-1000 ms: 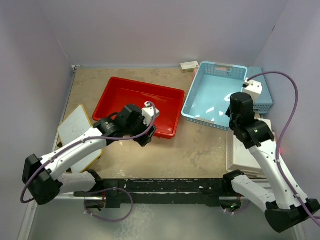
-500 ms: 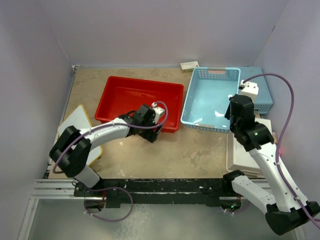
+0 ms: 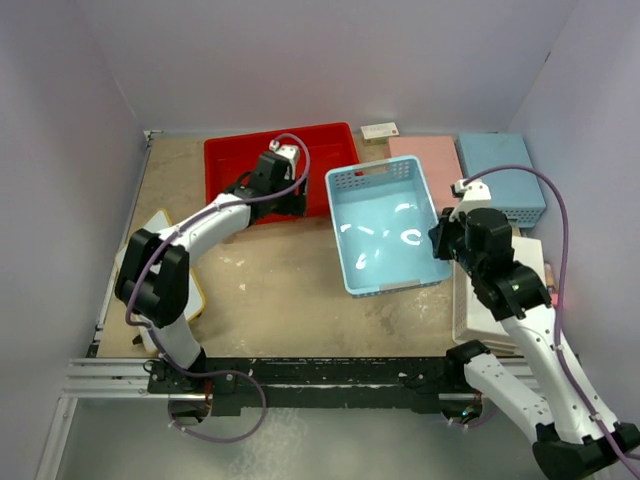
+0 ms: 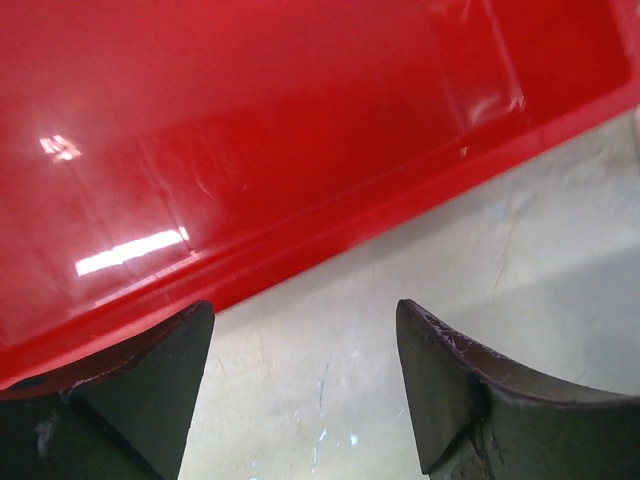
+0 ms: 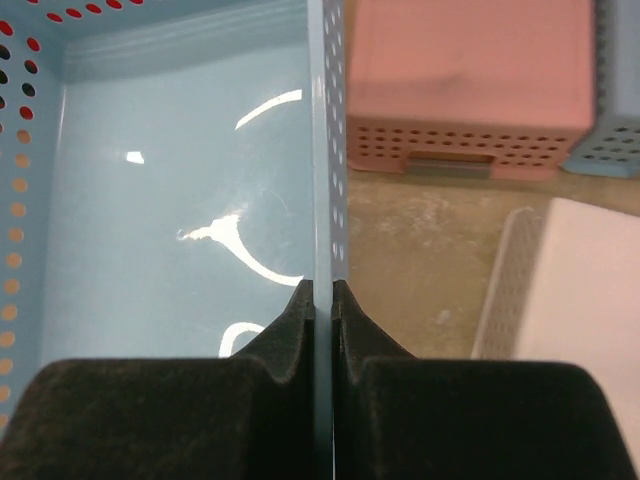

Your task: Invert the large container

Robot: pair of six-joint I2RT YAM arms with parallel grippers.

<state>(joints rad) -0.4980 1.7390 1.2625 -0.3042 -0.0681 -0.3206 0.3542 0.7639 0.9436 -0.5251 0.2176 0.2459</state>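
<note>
1. Top view, containers: a red tray sits at the far left of the table [image 3: 290, 290] against the back wall, its open side facing the camera. I cannot tell whether it lies flat. The large container, a light-blue basket [image 3: 385, 225], is held open side up above mid-table by the right gripper, showing only glare on its floor. Behind it a pink basket [image 3: 425, 160] and a second light-blue basket [image 3: 500, 175] lie bottom up. White baskets [image 3: 480, 305] are stacked at the right edge.
2. Top view, setting and counts: the table is beige and scuffed, and the walls [image 3: 300, 60] are pale. There are one red tray, two blue baskets, one pink, a white stack I cannot count, one flat white panel [image 3: 150, 245] at the left and one small box [image 3: 378, 130] at the back.
3. Left wrist: the left gripper [image 4: 305, 310] has its fingers spread wide with nothing between them. It is just beside the red tray's [image 4: 250, 150] glossy wall.
4. Right wrist: the right gripper [image 5: 322, 290] is pinched onto the blue basket's [image 5: 180, 180] right wall. Red shows through the basket's holes.
</note>
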